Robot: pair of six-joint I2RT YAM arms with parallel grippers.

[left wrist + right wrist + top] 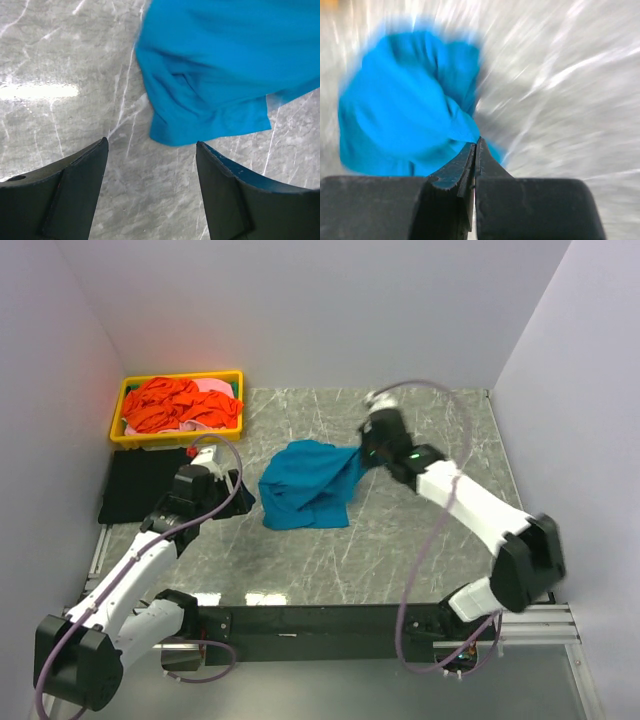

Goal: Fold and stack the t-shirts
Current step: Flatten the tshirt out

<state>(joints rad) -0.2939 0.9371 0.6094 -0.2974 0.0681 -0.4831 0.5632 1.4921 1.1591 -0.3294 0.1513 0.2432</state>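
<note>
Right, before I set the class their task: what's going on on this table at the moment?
Two robot arms are working on a blue shirt lying crumpled in the middle of the table. The right gripper is shut on the shirt's right edge. The left gripper is open just short of the other side, touching nothing. The orange shirts sit heaped in a yellow tray at the back left. The blue shirt is not yet folded.
</note>
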